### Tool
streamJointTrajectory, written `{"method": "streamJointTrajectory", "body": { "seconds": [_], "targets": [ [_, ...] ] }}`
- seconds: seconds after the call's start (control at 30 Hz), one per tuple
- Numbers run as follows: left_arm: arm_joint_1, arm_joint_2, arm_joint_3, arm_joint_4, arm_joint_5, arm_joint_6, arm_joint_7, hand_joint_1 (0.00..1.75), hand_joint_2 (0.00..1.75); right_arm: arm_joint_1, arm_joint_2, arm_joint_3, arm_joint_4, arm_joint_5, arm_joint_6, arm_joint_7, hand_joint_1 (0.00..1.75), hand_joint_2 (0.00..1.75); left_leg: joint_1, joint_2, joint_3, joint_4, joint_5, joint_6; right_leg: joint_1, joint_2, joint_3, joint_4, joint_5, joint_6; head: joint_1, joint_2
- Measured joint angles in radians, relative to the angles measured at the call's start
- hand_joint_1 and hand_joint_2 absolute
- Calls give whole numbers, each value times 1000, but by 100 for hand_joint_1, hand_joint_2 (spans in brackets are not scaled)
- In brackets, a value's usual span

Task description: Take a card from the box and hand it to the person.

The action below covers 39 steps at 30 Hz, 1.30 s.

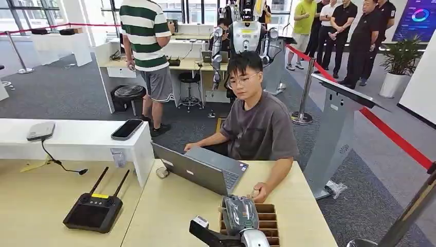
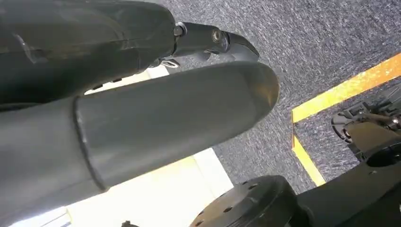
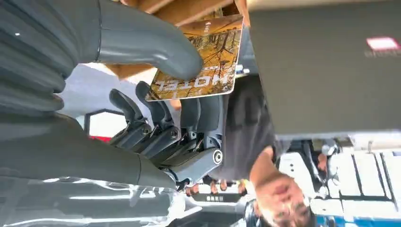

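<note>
Bright daylight from rear windows; head view sharp; wrist views blurred close-up, soft shadows

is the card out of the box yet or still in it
Mostly out, it seems: the right hand pinches the hotel card between thumb and fingers, just by the wooden box. Whether its far edge has cleared is hidden.

My head view sits high, looking forward and down across the bench (image 1: 169, 206) toward the seated person (image 1: 257, 123) and the room behind. My left wrist view hangs low, very close behind its robot hand (image 2: 142, 118), facing down at grey carpet (image 2: 331, 38). My right wrist view is turned over, tight behind the right robot hand (image 3: 161, 118); it shares with the head view the person (image 3: 265, 142) and the laptop (image 3: 326, 66)
</note>
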Motion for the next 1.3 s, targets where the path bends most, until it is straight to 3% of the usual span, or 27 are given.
{"method": "streamJointTrajectory", "body": {
  "seconds": [0.33, 0.6, 0.7, 0.9, 1.3],
  "targets": [
    [6, 2, 0, 0, 2, 2, -2, 0, 0, 3, -50, -10, -149, 8, -15, 42, 159, 175, 0, 0, 0, 0, 0, 0, 0, 0, 0, 0, 0, 0, 0, 0],
    [10, 1, 0, 0, -2, 2, -7, 0, 0, -16, -65, -68, -171, 32, -172, 39, 164, 175, 0, 0, 0, 0, 0, 0, 0, 0, 0, 0, 0, 0, 1, 0],
    [9, -1, 0, 0, -8, 0, -12, 0, 0, -45, -66, -88, -144, 53, -266, 8, 164, 175, 0, 0, 0, 0, 0, 0, 0, 0, 0, 0, 0, 0, 1, 0],
    [6, -6, -1, 0, -18, -3, -13, 0, 0, -71, -62, -109, -63, 91, -328, -2, 164, 175, 0, 0, 0, 0, 0, 0, 0, 0, 0, 0, 0, 0, 0, 0],
    [-7, -18, -11, 0, -29, -7, -13, 0, 0, -115, -26, -125, 175, 150, -336, -1, 157, 175, 0, 0, 0, 0, 0, 0, 0, 0, 0, 0, 0, 0, 0, 0]
  ]
}}
